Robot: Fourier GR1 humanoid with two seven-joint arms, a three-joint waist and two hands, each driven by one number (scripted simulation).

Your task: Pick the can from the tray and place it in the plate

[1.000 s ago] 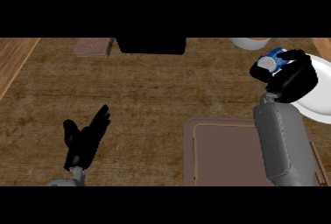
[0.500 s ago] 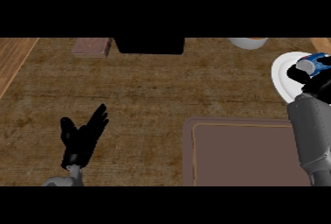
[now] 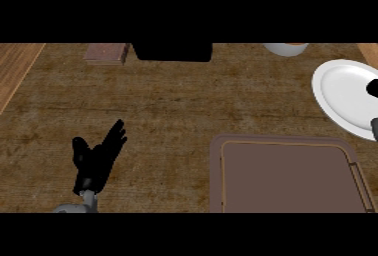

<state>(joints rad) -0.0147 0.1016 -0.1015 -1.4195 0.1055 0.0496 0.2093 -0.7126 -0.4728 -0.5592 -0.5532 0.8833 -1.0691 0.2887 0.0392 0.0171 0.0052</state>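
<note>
The tray (image 3: 284,175) lies on the desk (image 3: 184,100) at the lower right and nothing stands in it, so the can is not there any more; in fact the can shows nowhere in the head view, and I cannot say where it is. The white plate (image 3: 343,95) sits just above the tray at the right edge, and the part of it that shows is bare. Of the right robot hand (image 3: 373,89) only a small black piece comes in at the right edge, over the plate, with a bit of grey forearm under it; whether its fingers are curled or straight, and whether they have the can, I cannot tell. If the can is in that hand, the step is the placing, and to do it well the hand should come over the middle of the plate, not its rim, go down with the can upright until its bottom touches, and only then let it go. The left robot hand (image 3: 96,160) rests at the lower left with straight fingers pointing up, holding nothing, well apart from tray and plate.
</note>
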